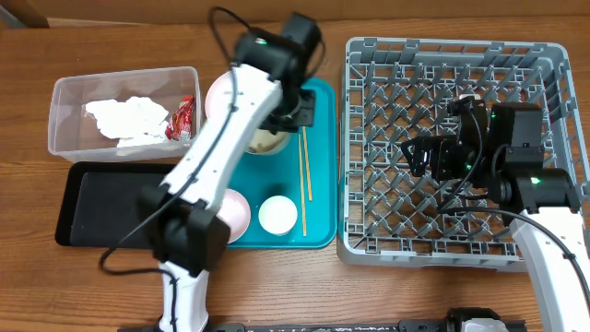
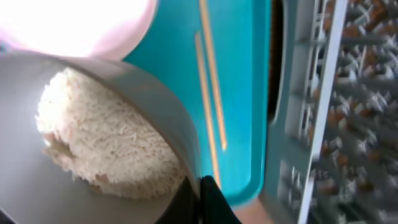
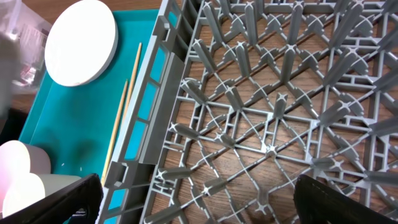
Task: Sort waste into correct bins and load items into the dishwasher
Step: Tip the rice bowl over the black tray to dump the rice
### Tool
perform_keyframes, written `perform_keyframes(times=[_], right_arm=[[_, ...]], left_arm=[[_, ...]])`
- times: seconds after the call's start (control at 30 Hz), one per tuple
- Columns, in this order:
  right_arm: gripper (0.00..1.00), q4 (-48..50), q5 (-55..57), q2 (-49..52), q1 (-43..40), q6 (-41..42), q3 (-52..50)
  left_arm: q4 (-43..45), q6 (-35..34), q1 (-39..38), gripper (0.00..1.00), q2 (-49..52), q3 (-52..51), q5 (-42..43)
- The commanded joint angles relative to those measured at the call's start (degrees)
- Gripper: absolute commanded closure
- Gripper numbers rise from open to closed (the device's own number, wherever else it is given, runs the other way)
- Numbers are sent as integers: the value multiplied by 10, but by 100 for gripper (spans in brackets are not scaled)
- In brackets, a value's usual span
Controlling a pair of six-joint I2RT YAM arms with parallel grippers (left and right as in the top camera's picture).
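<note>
At top centre of the overhead view, above the teal tray, the left gripper pinches the rim of the bowl of rice. It looks stiff and slick with loose grains, so the rim is the hold and it should stay level. The right gripper hangs over the rack with fingers spread.

Crumpled napkin and red wrapper lie in the clear tub; rice sits in a white bowl.

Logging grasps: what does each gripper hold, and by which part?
Left gripper pinches the rice bowl by its rim; right gripper holds nothing, open over the rack.
</note>
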Motion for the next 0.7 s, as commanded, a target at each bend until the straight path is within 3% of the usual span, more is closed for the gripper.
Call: perform_keyframes(times=[0.0, 0.13, 0.3, 0.5, 0.67], right_arm=[[0, 3, -3, -2, -4, 2, 12], [0, 3, -3, -2, -4, 2, 12], [0, 3, -17, -2, -4, 2, 12], [0, 3, -25, -2, -3, 2, 12], [0, 2, -33, -2, -3, 2, 12]], left_arm=[[-45, 55, 81, 96, -67, 13, 45], [-64, 89, 155, 95, -138, -17, 66], [-24, 155, 244, 96, -218, -133, 154], [91, 220, 384, 96, -314, -342, 313], [255, 257, 530, 96, -328, -575, 483]])
